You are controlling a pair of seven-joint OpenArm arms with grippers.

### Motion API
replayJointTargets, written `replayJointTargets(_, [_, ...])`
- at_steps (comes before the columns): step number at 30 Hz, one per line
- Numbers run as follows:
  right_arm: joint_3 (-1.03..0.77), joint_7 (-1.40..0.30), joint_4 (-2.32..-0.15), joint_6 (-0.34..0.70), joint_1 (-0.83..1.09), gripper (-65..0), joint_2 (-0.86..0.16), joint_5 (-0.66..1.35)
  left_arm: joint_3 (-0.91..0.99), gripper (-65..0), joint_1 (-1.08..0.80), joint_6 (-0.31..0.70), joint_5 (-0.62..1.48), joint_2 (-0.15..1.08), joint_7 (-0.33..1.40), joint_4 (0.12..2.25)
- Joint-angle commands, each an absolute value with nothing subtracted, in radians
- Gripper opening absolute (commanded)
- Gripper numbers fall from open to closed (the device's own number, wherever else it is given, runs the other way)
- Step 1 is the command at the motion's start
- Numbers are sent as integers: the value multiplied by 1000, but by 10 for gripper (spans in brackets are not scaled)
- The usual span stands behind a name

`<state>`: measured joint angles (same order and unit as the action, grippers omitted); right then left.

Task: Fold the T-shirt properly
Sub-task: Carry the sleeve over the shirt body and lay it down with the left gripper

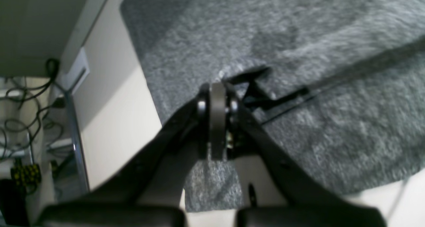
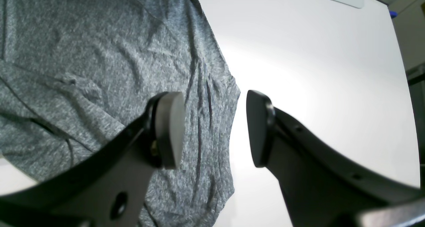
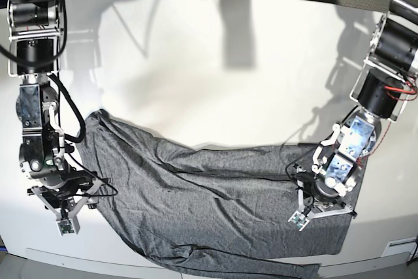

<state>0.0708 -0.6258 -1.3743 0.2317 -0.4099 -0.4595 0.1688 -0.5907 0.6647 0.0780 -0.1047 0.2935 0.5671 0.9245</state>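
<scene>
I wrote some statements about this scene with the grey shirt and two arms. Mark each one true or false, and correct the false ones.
1. The left gripper is shut. True.
2. The right gripper holds the T-shirt. False: its jaws stand open, with no cloth between them.
3. The T-shirt is folded into a neat square. False: it lies spread and wrinkled across the table.
4. The T-shirt is grey. True.
5. The right gripper is above the shirt's edge. True.

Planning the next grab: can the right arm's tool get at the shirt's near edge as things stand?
Probably yes. The right tool stands open right over the T-shirt edge, with bare table beside it and nothing between.
</scene>
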Motion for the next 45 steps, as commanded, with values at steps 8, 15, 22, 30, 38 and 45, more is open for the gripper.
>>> replayJointTargets(8, [63, -588, -1389, 224, -440, -367, -473, 191, -584, -650, 716, 37, -131, 294, 659, 1018])
replayJointTargets(15, [63, -576, -1389, 225, -440, -367, -473, 191, -584, -650, 715, 38, -131, 297, 959, 1291])
replayJointTargets(22, [63, -595, -1389, 225, -440, -367, -474, 184, -584, -650, 675, 38, -131, 297, 1062, 1376])
replayJointTargets(30, [63, -577, -1389, 225, -440, -366, -471, 185, -584, -650, 578, 56, -202, 311, 1043, 1336])
replayJointTargets(38, [63, -596, -1388, 226, -440, -366, -426, 184, -584, -650, 591, 55, -202, 349, 606, 1155])
replayJointTargets(45, [63, -591, -1387, 227, -440, -366, -386, 183, -584, -650, 601, 51, -203, 330, 361, 914])
